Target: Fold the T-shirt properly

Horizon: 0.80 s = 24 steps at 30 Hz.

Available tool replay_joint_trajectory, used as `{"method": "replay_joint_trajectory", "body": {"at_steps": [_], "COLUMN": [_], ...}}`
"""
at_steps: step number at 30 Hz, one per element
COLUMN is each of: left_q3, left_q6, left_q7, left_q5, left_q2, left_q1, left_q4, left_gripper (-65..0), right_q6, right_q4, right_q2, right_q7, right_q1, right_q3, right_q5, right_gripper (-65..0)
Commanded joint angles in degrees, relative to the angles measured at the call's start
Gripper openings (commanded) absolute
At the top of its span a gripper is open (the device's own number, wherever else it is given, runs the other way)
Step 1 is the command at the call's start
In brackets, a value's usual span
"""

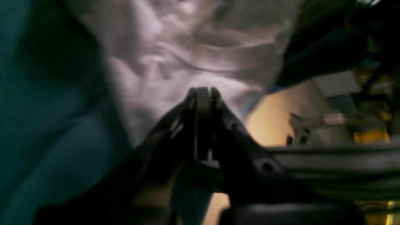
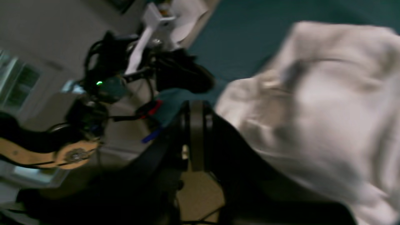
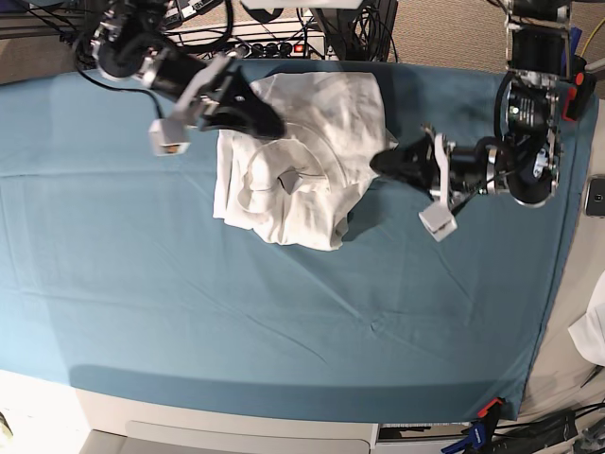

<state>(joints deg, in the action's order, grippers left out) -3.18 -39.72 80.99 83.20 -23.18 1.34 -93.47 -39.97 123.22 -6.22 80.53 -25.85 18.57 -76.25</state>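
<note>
The white T-shirt [image 3: 312, 161] lies crumpled on the teal cloth sheet [image 3: 189, 312], at the back middle of the table. My left gripper [image 3: 378, 163] comes in from the right and is shut at the shirt's right edge, which looks raised off the sheet. In the left wrist view the shut left gripper [image 1: 203, 91] sits against the wrinkled T-shirt [image 1: 187, 47]. My right gripper [image 3: 277, 128] reaches in from the back left over the shirt's upper part. In the blurred right wrist view the right gripper [image 2: 197, 104] is shut with no cloth showing between its tips, and the T-shirt [image 2: 312, 109] lies beside it.
A small pale tag or scrap [image 3: 288, 178] rests on the shirt. Cables and a power strip [image 3: 274, 43] run behind the table's back edge. A dark phone-like device [image 3: 596, 197] and a white cloth [image 3: 594, 331] sit off the right edge.
</note>
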Motion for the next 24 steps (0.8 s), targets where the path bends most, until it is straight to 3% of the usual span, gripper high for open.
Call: {"method": "replay_joint_trajectory", "body": {"at_steps": [1,7,16,24], "left_q3": [-0.44,-0.37,0.48,4.15], "left_q6": [-0.28,-0.28,-0.28,-0.28], "left_q7": [-0.99,-0.99,-0.99,-0.99], "left_q5": [1.80,1.80,1.80,1.80], "left_q2": [-0.46,0.79,4.98,7.23], "left_q1": [0.42,-2.80,-8.52,-11.08], "left_q4": [-1.36,-2.60,-2.58,-2.54], "left_gripper": [-65.0,-65.0,-65.0,-65.0], "right_q6": [-0.03,-0.03,-0.03,-0.03], "right_q4": [0.85,-3.28,-17.66,-22.84], "right_q2": [-0.28,-0.59,-0.42,2.64], "right_q7": [-1.81,-8.11,-7.96,-9.86], "right_q1": [0.00,2.62,11.69,17.88], "right_q3": [-0.94,-2.75,-2.75,-2.71], "right_q5": [-0.26,10.64,11.50,19.89], "right_gripper": [-65.0,-65.0,-65.0,-65.0]}}
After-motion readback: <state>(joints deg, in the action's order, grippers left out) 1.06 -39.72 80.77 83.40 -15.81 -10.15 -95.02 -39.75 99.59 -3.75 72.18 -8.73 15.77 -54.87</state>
